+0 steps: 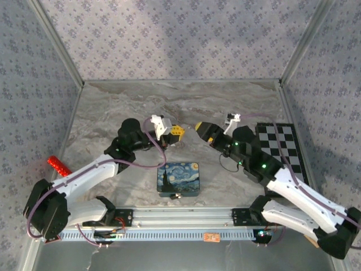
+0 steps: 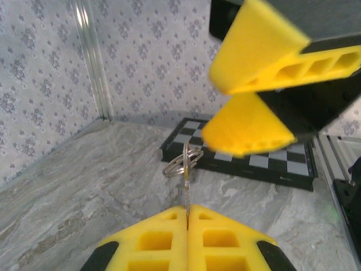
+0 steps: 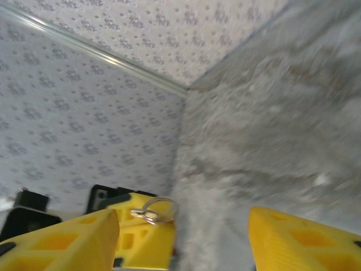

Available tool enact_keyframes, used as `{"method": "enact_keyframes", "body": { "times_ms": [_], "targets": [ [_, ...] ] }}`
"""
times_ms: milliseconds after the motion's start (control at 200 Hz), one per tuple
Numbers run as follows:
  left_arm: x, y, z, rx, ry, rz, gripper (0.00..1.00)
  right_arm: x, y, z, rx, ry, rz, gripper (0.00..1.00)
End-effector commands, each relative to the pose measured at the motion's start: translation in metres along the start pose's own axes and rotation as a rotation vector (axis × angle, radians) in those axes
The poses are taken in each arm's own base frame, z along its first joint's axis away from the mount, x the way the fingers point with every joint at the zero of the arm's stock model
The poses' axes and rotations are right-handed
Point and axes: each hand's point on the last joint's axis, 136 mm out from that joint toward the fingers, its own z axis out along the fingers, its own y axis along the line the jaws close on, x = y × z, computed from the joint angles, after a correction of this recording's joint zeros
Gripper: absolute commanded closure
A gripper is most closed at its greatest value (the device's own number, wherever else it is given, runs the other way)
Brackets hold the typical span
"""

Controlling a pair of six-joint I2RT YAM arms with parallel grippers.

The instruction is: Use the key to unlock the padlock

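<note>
Seen from above, left hand (image 1: pixel 178 133) and released right hand (image 1: pixel 201 129) close together over the middle of the counter (image 1: pixel 113 107), padlock (image 1: pixel 167 183) lying on the blue box (image 1: pixel 183 175) by the near edge; from left wrist, clenched on the key (image 2: pixel 186 197), ring (image 2: pixel 183 161) upward; from right wrist, spread wide facing that ring; probably key secured, next needing its blade lowered to the padlock.

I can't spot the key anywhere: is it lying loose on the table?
No, the key is pinched between the shut yellow fingers of the left gripper, its ring sticking out.
</note>
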Motion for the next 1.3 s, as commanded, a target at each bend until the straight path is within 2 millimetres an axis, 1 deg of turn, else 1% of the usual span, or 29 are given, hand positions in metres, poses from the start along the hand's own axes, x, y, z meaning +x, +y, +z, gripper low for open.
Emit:
{"method": "enact_keyframes", "body": {
  "times_ms": [0, 80, 125, 135, 210, 260, 310, 345, 400, 490, 630, 695, 830, 1004, 1199, 1294],
  "targets": [
    [0.014, -0.011, -0.006, 0.051, 0.148, 0.013, 1.00, -0.003, 0.007, -0.026, -0.016, 0.040, -0.591, 0.28],
    [0.029, -0.024, -0.010, 0.131, 0.255, 0.018, 1.00, 0.007, 0.013, -0.034, -0.073, 0.088, -0.834, 0.28],
    [0.034, -0.032, -0.012, 0.180, 0.313, 0.023, 1.00, 0.014, 0.017, -0.035, -0.118, 0.113, -0.911, 0.28],
    [0.035, -0.035, -0.012, 0.196, 0.325, 0.022, 1.00, 0.019, 0.019, -0.036, -0.143, 0.130, -0.935, 0.28],
    [0.034, -0.055, -0.018, 0.328, 0.390, 0.007, 1.00, 0.043, 0.030, -0.041, -0.288, 0.220, -1.022, 0.28],
    [0.031, -0.067, -0.021, 0.402, 0.411, -0.007, 1.00, 0.055, 0.032, -0.044, -0.351, 0.263, -1.056, 0.28],
    [0.030, -0.073, -0.023, 0.440, 0.440, -0.017, 1.00, 0.064, 0.031, -0.048, -0.394, 0.299, -1.077, 0.28],
    [0.030, -0.077, -0.025, 0.458, 0.460, -0.018, 1.00, 0.069, 0.029, -0.051, -0.413, 0.326, -1.076, 0.28],
    [0.034, -0.079, -0.026, 0.464, 0.497, -0.022, 1.00, 0.071, 0.025, -0.053, -0.427, 0.336, -1.085, 0.28],
    [0.038, -0.081, -0.026, 0.466, 0.509, -0.006, 1.00, 0.076, 0.023, -0.056, -0.474, 0.374, -1.066, 0.30],
    [0.036, -0.086, -0.029, 0.484, 0.504, 0.013, 1.00, 0.082, 0.029, -0.061, -0.588, 0.456, -0.982, 0.34],
    [0.036, -0.087, -0.029, 0.485, 0.501, 0.015, 1.00, 0.085, 0.032, -0.061, -0.626, 0.503, -0.943, 0.38],
    [0.039, -0.088, -0.028, 0.479, 0.511, 0.022, 1.00, 0.091, 0.029, -0.052, -0.630, 0.562, -0.933, 0.43],
    [0.041, -0.086, -0.026, 0.475, 0.515, 0.023, 1.00, 0.095, 0.026, -0.039, -0.628, 0.580, -0.937, 0.44],
    [0.045, -0.085, -0.025, 0.473, 0.528, 0.018, 1.00, 0.103, 0.025, -0.032, -0.653, 0.650, -0.921, 0.51],
    [0.046, -0.085, -0.026, 0.473, 0.529, 0.020, 1.00, 0.107, 0.021, -0.028, -0.640, 0.678, -0.923, 0.53]
  ]
}}
